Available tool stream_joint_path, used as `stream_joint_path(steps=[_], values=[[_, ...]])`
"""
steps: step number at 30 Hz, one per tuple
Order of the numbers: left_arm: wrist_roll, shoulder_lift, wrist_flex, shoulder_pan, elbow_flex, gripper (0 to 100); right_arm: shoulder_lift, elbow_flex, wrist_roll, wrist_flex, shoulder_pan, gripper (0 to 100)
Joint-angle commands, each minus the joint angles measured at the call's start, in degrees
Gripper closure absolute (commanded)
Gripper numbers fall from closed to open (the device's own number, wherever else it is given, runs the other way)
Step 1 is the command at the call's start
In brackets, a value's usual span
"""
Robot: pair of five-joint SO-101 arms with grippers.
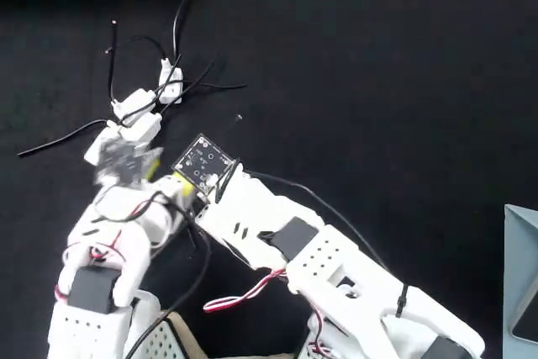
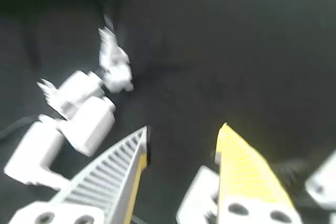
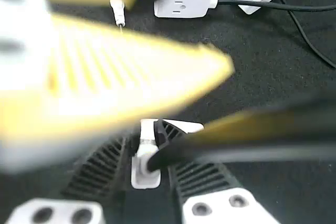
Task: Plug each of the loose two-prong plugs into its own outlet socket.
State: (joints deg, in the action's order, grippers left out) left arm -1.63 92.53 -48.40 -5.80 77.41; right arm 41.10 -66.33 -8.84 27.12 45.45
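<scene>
Up top: sockets bunched on the black table, cords trailing out from them. Left gripper right beside the sockets, right gripper near them on the same side. Over to the left wrist: jaws part open with nothing between, sockets just ahead, what looks like a loose plug lying against them. Now the right wrist: fingers clamped on a white plug at its cord end, sockets near ahead, a yellow finger of the other arm crossing close in front. Looks like carry-and-align. Next up, probably squaring the prongs to a free socket face, with the open gripper bracing that socket.
</scene>
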Motion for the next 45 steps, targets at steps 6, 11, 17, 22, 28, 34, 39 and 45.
stream_joint_path(steps=[6,11,17,22,28,34,39,45], values=[[0.0,5.19,-0.26,9.27,2.51,79,-3.65,1.63,1.76,-6.42,-4.66,98.7],[0.0,5.19,-0.26,9.36,3.65,79,-16.13,5.93,1.85,-11.69,-8.62,98.7],[0.0,5.27,-0.35,9.45,4.35,79,-22.29,8.92,1.93,-11.96,-9.93,98.7],[0.0,5.27,-0.35,9.45,4.53,79,-22.2,9.1,2.11,-13.36,-9.93,98.7],[0.18,5.27,-0.35,9.45,4.53,79,-22.29,9.27,2.2,-14.15,-9.23,98.7],[0.18,5.27,-0.35,9.45,4.53,79,-22.46,9.27,2.2,-14.07,-8.35,98.7],[0.26,5.27,-0.35,9.45,4.53,79,-22.64,9.19,2.2,-14.07,-8.35,98.7],[0.26,5.27,-0.35,9.45,4.62,79,-22.55,9.36,2.2,-14.07,-8.35,98.7]])
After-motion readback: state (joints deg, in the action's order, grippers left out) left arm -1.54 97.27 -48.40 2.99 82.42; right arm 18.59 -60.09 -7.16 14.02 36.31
